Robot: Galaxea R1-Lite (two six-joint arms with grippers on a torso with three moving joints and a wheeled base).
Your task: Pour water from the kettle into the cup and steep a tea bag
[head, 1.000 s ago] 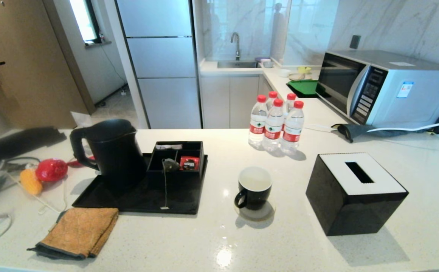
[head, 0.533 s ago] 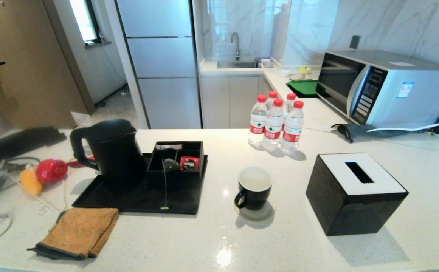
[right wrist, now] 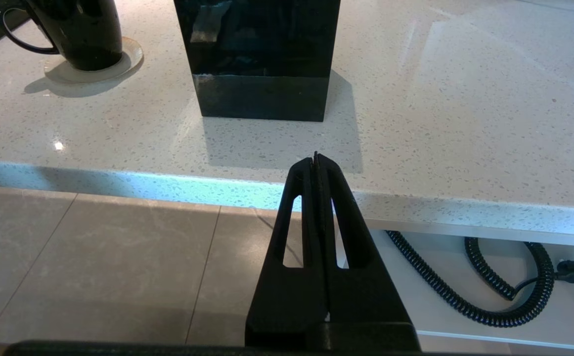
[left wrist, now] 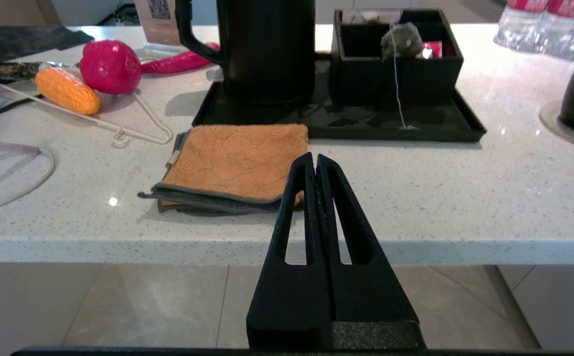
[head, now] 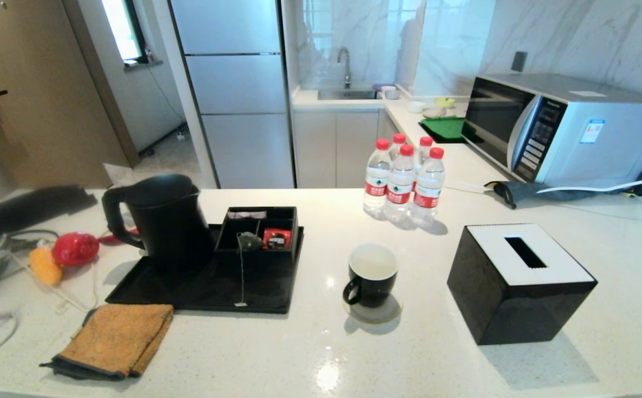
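The tall black kettle [head: 163, 221] stands on the left of the black tray [head: 210, 284]. The grey-green tea bag [head: 250, 241] rests on the rim of the tray's black compartment box, its white string hanging down to a small tag [head: 240, 303] on the tray. The black cup [head: 372, 275], white inside, sits on a round coaster mid-counter, and I cannot tell whether it holds water. My left gripper [left wrist: 315, 160] is shut and empty, just off the counter's front edge near the orange cloth. My right gripper [right wrist: 315, 159] is shut and empty, just off the front edge before the tissue box.
An orange cloth [head: 116, 337] lies in front of the tray. A black tissue box [head: 520, 282] stands right of the cup, red-capped bottles [head: 403, 179] behind it. Toy corn [head: 44, 265], a red toy [head: 74, 247] and cables lie at the left; a microwave [head: 564, 130] stands at the back right.
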